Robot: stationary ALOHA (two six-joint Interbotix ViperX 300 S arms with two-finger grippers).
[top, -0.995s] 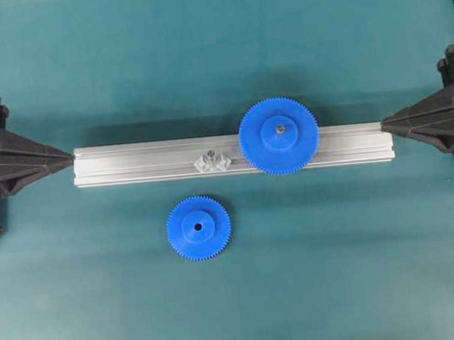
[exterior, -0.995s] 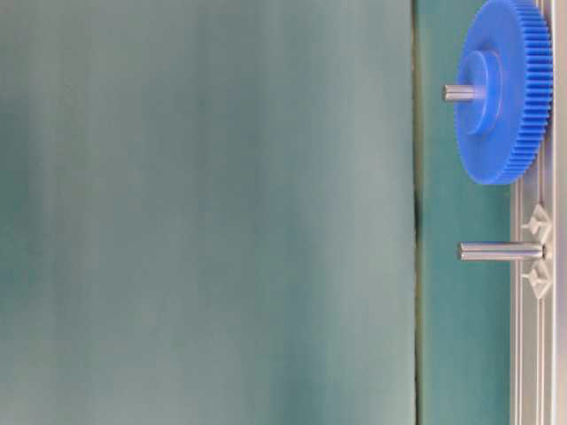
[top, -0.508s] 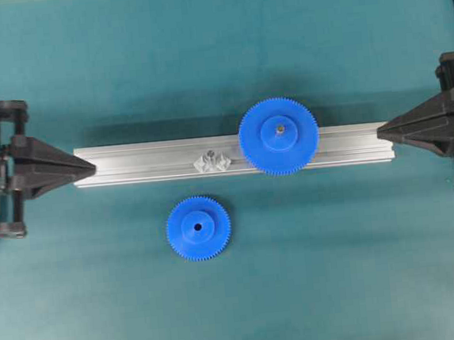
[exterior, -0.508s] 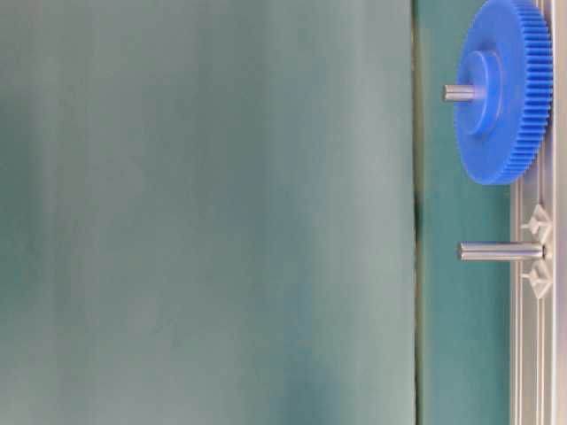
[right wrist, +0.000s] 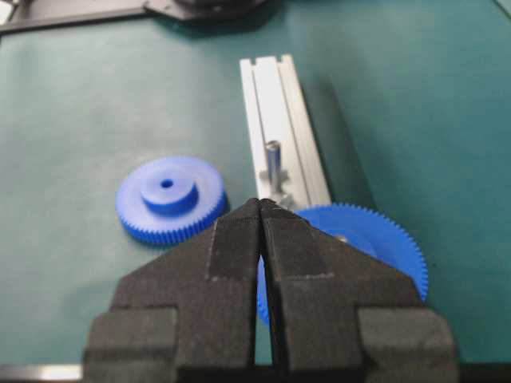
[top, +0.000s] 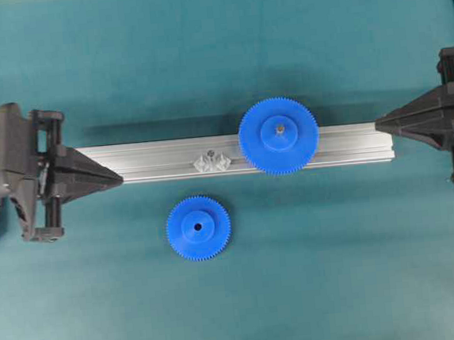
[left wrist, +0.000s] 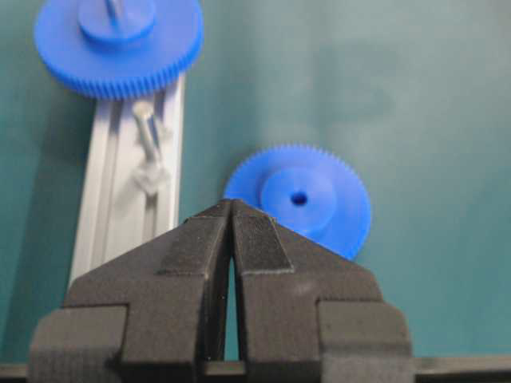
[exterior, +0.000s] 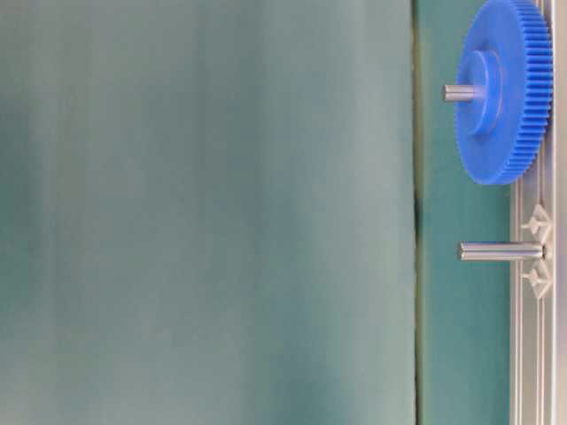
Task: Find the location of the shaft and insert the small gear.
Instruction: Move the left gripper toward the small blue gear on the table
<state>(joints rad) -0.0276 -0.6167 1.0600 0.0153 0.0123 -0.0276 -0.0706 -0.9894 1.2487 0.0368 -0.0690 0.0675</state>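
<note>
While the left arm moves in and the right holds off, note these findings.
Shaft (top: 211,153): it stands upright in its clear mount on the aluminium rail (top: 155,162), likely fixed there to receive the gear.
Small gear (top: 199,227): it lies flat on the mat, hub up, just in front of the rail and apart from it.
Large gear (top: 278,135): already seated on its own pin.
Left gripper (top: 119,178): jaws pressed together, empty; your gear lies ahead and to one side.
Right gripper (top: 378,125): likewise closed, holding nothing.

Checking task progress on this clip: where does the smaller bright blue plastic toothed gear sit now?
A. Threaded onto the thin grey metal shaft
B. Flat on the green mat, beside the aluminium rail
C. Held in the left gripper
B: the smaller bright blue plastic toothed gear lies flat on the green mat, apart from the aluminium rail; the thin grey metal shaft stands bare.
</note>
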